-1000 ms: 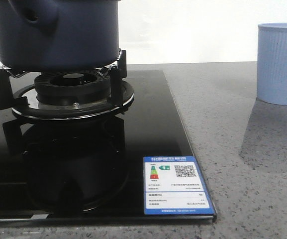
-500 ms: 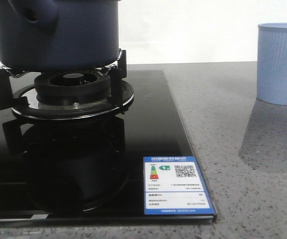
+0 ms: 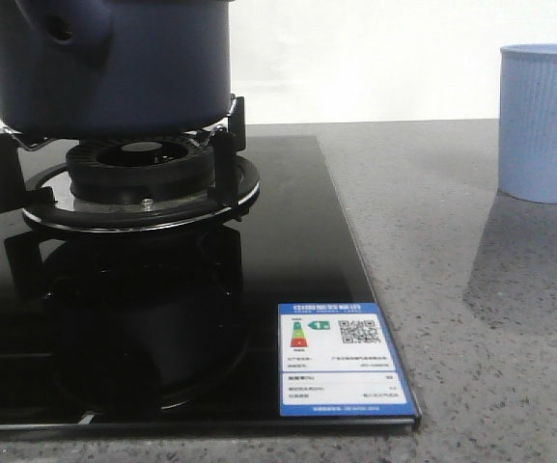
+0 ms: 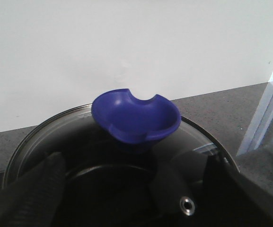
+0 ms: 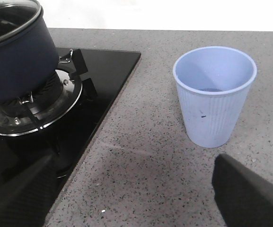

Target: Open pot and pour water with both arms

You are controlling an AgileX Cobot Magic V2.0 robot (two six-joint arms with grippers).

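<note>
With its fingers apart, the left gripper [image 4: 122,189] should settle squarely around the one blue knob [image 4: 136,116] on the single glass lid [image 4: 46,127] of the one pot [image 3: 114,63] sitting on the burner [image 3: 143,183], while the right gripper [image 5: 131,189], also spread, hangs over the tabletop [image 5: 141,142] near the one cup [image 5: 215,92].

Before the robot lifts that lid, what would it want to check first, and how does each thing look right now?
1. Pot seated on the burner stand: ok.
2. Glass lid on the pot: ok, not yet lifted.
3. Left end effector open, lined up near the blue knob: ok.
4. Right end effector open, holding nothing: ok.
5. Cup upright on the counter, apart from the stove: ok.
6. Water in the pot: cannot tell.
</note>
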